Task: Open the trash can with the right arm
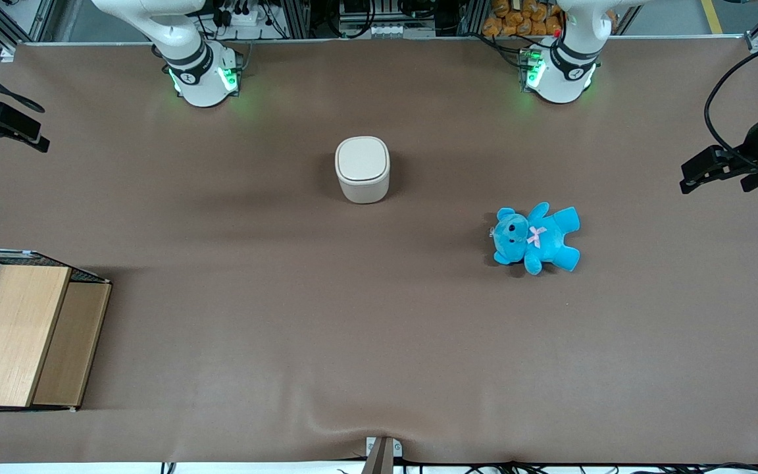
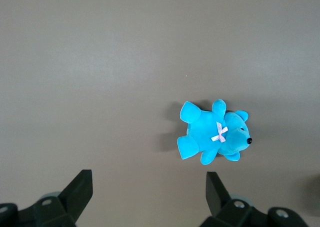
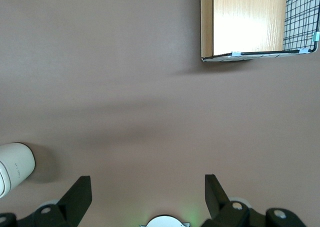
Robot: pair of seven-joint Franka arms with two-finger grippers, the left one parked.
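At the working arm's end of the table (image 1: 234,342), a wooden box (image 1: 14,332) with wire mesh lies nearer to the front camera than the end effector (image 3: 147,194) and well apart from it. The end effector hangs above the table edge with its two black fingers (image 3: 79,194) spread wide, and they hold nothing. From the end effector toward the parked arm's end stands the trash can (image 1: 362,169), upright about the middle of the table, with its flat lid down. It is well apart from the end effector, and only brown table surface lies between them. Farther again from the end effector, and nearer to the front camera than the trash can, lies a blue teddy (image 1: 537,238).
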